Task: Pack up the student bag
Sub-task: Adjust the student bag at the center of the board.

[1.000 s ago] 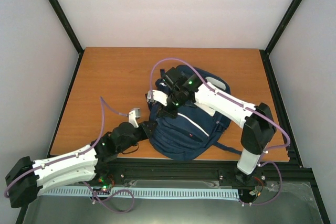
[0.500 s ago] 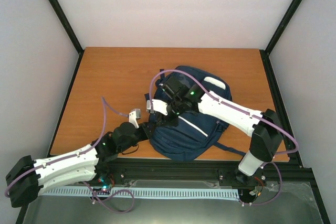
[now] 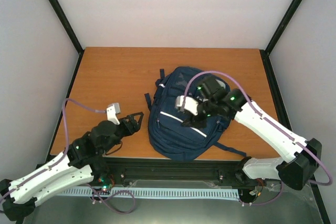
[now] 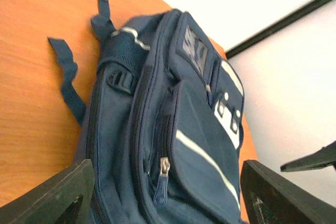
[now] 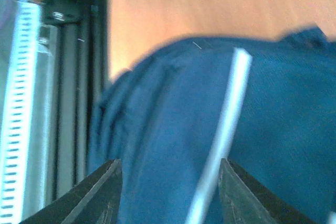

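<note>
The student bag (image 3: 170,132), navy with thin white stripes, lies flat in the middle of the table, its top toward the back. My left gripper (image 3: 135,120) is open just left of the bag, apart from it. In the left wrist view the bag (image 4: 157,103) fills the middle of the frame and a zipper pull (image 4: 161,181) hangs between the spread left gripper (image 4: 168,203) fingers. My right gripper (image 3: 193,121) hovers open over the bag's front. The blurred right wrist view has the right gripper (image 5: 170,198) above navy fabric (image 5: 157,129) and a white stripe (image 5: 227,124).
The wooden table (image 3: 115,72) has black frame posts at its corners and white walls around it. A black rail (image 3: 173,167) runs along the near edge. Loose dark straps (image 3: 231,149) trail from the bag's near right side, and others (image 4: 65,77) lie at its left.
My left gripper let go of the bag's left side, opened and pulled back to the left. The right gripper opened and swung right, across the bag's front. The bag settled flatter.
</note>
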{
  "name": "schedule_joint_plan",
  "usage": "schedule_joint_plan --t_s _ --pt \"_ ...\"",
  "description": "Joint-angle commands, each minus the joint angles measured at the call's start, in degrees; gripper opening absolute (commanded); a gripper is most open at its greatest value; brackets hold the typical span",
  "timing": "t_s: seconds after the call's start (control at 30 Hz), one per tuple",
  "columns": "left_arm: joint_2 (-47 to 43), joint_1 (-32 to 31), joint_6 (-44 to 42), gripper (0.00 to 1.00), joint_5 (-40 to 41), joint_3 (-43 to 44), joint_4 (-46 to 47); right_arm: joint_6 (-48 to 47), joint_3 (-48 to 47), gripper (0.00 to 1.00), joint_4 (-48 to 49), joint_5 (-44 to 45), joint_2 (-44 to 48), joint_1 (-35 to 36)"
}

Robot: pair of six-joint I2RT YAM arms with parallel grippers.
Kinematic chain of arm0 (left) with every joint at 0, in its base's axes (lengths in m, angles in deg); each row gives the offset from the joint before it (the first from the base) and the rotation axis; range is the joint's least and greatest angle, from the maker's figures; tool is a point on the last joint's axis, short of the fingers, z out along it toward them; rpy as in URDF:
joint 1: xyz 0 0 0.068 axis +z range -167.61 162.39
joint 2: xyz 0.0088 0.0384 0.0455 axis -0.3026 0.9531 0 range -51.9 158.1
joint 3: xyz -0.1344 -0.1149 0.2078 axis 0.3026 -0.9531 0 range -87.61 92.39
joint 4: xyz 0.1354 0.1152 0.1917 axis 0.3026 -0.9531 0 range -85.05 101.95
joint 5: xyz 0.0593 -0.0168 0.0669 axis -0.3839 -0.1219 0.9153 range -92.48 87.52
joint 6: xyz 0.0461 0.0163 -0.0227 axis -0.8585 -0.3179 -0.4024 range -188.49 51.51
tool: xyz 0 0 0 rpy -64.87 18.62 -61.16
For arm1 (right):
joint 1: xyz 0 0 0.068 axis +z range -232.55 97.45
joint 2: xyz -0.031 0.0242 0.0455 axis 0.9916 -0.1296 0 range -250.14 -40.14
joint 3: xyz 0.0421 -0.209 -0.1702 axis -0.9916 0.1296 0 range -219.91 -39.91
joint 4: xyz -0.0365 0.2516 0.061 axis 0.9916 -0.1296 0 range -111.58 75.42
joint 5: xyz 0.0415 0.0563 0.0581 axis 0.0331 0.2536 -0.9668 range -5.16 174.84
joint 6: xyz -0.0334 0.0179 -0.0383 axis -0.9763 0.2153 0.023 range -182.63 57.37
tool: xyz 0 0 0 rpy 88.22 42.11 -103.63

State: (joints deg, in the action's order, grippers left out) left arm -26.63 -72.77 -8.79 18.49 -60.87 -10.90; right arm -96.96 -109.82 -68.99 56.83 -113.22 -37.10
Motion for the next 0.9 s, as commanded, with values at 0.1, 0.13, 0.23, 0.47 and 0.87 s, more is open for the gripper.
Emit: schedule_joint_plan --t_s 0.1,0.13,0.23,0.47,0.87 --pt "20.34 9.59 -13.21 0.81 -5.04 17.21 -8.04 1.19 6.37 0.61 -2.48 2.85 5.92 -18.39" --pt "24.52 12.11 -14.63 0.8 -8.1 19.51 -7.97 1.21 7.11 0.63 -2.49 3.25 6.48 -20.41" --pt "33.76 15.98 -18.09 0.8 -13.75 24.27 -4.3 2.14 9.65 0.68 -1.88 4.81 7.85 -25.86" --pt "51.33 24.2 -20.72 0.79 -29.48 33.25 1.48 1.8 11.49 0.72 -2.33 6.96 5.07 -39.51" --pt "65.28 25.3 -20.36 0.65 -45.37 30.92 9.49 3.58 7.8 0.55 6.63 8.76 -15.27 -42.46"
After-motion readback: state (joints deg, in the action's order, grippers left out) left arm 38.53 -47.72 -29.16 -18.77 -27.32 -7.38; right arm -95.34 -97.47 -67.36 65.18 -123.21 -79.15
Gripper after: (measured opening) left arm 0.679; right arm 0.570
